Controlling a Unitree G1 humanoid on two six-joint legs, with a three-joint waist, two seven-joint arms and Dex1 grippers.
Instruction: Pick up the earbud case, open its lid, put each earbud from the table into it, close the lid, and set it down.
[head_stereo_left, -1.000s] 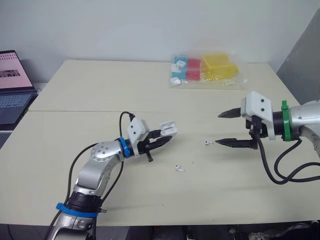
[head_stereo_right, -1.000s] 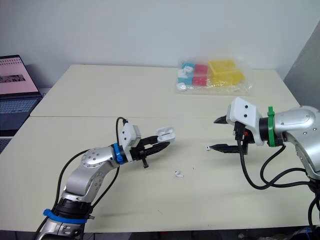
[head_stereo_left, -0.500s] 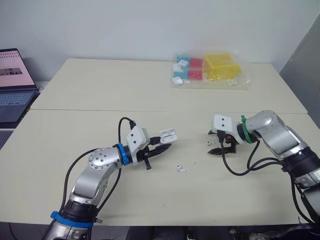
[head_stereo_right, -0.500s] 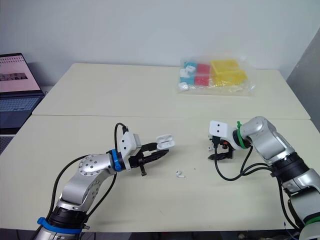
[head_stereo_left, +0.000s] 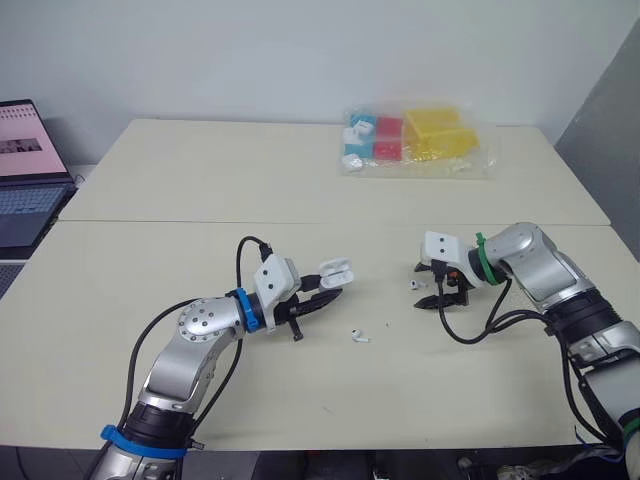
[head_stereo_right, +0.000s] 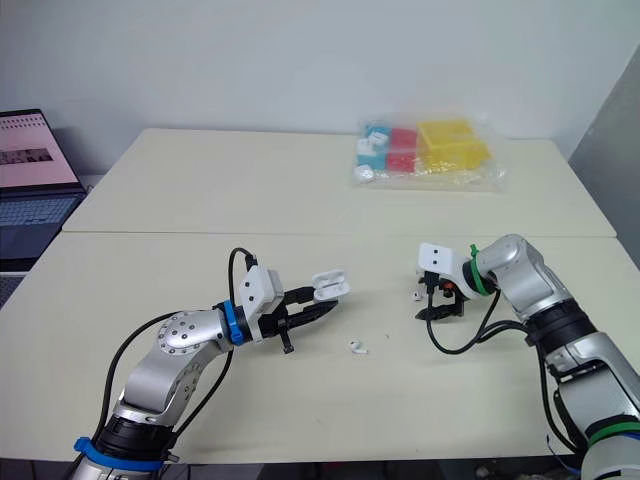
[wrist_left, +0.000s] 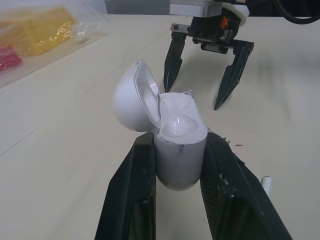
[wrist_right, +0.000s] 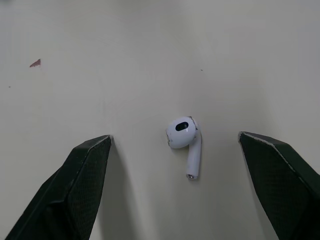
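My left gripper (head_stereo_left: 328, 292) is shut on the white earbud case (head_stereo_left: 335, 269), held just above the table with its lid (wrist_left: 136, 95) swung open. One white earbud (wrist_right: 184, 141) lies on the table between the fingers of my open right gripper (head_stereo_left: 421, 285). Its black fingertips (wrist_right: 95, 165) stand wide on either side and do not touch the earbud. The left wrist view shows the right gripper (wrist_left: 193, 99) just beyond the case. A second earbud (head_stereo_left: 358, 336) lies on the table, nearer the front edge, between the two grippers.
A clear bag of coloured plastic boxes (head_stereo_left: 415, 140) lies at the back of the table. An open laptop (head_stereo_left: 25, 170) sits off the table's left side. A seam (head_stereo_left: 150, 222) runs across the tabletop behind both grippers.
Over the last second my right gripper has come down and inward to straddle the earbud on the table, staying open. The left gripper still holds the open case, almost unmoved.
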